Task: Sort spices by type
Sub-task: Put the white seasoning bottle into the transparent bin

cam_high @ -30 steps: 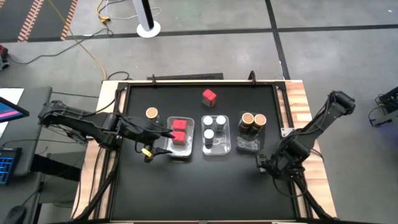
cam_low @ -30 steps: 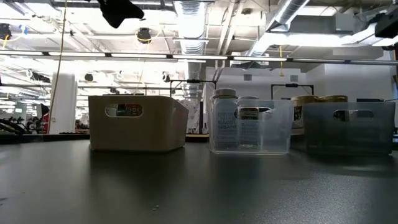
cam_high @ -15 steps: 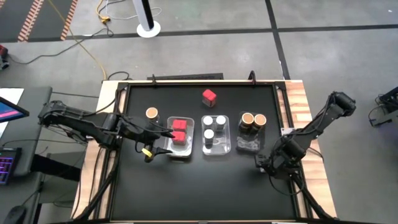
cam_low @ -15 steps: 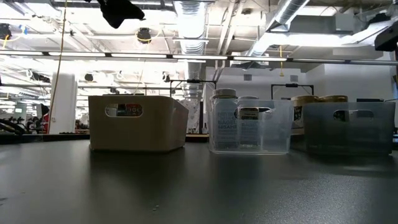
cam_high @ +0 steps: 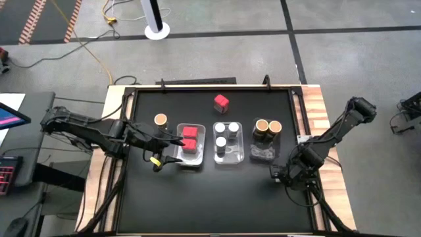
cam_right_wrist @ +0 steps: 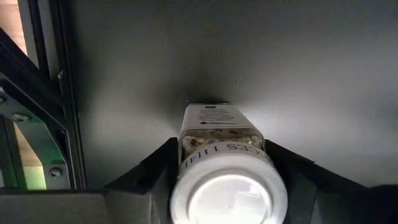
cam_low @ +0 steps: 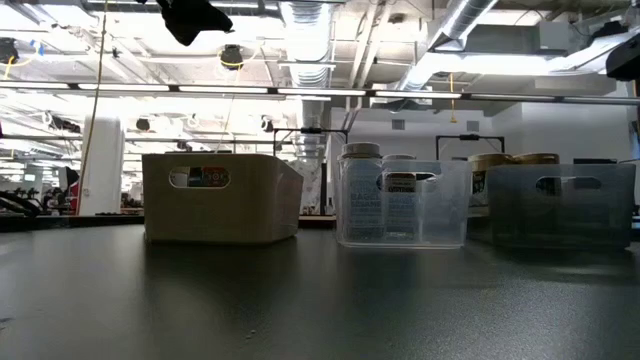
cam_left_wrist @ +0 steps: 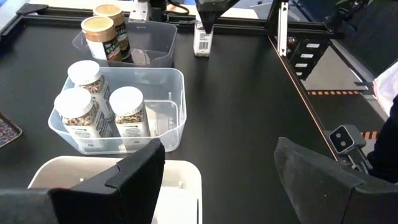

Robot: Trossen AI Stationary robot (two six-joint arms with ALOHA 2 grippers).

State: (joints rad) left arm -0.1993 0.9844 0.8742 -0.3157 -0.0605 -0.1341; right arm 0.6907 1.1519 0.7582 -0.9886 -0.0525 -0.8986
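My right gripper (cam_high: 281,173) points down at the table's near right, shut on a white-lidded spice jar (cam_right_wrist: 222,155); the left wrist view shows the same jar (cam_left_wrist: 203,41) from afar. My left gripper (cam_left_wrist: 217,168) hangs open above the left tray (cam_high: 182,158), which holds red boxes (cam_high: 189,136). The middle tray (cam_high: 238,158) holds three white-lidded jars (cam_left_wrist: 93,102). The right tray (cam_high: 263,154) holds two tan-lidded jars (cam_high: 268,126). A red box (cam_high: 221,101) and a tan-lidded jar (cam_high: 160,120) stand loose on the table. My right gripper pinches the jar between its two fingers (cam_right_wrist: 163,167), which lie on opposite sides of the clear body just under the white lid (cam_right_wrist: 186,144). The fingers come from above, pointing down. The jar stands upright with its bottom on the black table.
The table's raised rail and frame (cam_right_wrist: 43,106) run close beside the held jar. The black tabletop (cam_high: 217,197) lies bare in front of the three trays. In the low view the trays (cam_low: 400,205) stand in a row across the table.
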